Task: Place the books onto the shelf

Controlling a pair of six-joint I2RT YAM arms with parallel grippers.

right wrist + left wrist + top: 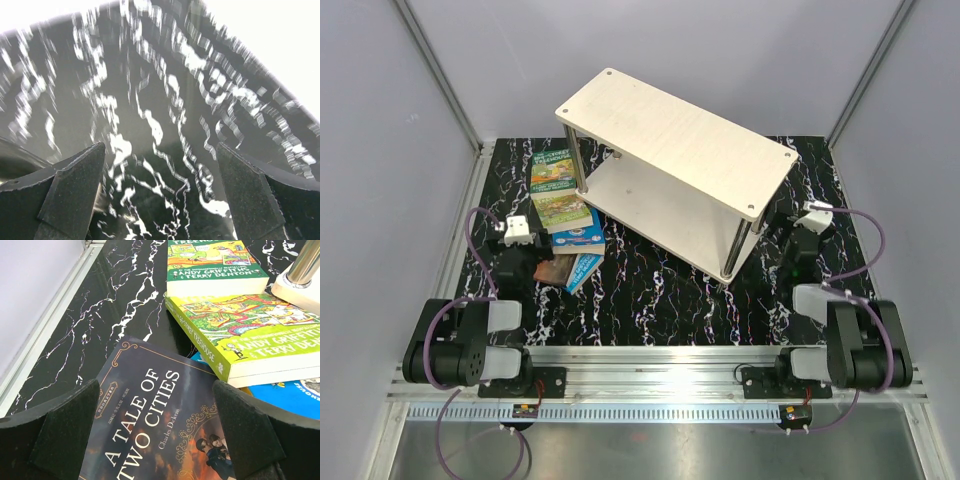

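On the dark surface (650, 300) the shelf (675, 135) stands skewed toward the far edge. The books (565, 215) lie heaped near the left edge, beside the shelf's left posts: two green books (250, 325), two blue books (290, 392) and a brown book (150, 430). I see my left pincer (156, 405) spread wide over the brown book, gripping nothing. My right pincer (160, 165) is equally wide and empty, over bare surface near the right edge.

Top view: high at the near side, facing down and far; takes in the whole table (660, 300), shelf (675, 165) far centre.
Left wrist: low, close, facing far over the books (240, 335) at left.
Right wrist: very close to the table at right, blurred.
Shared: top and left wrist both show books; all 3 show table.
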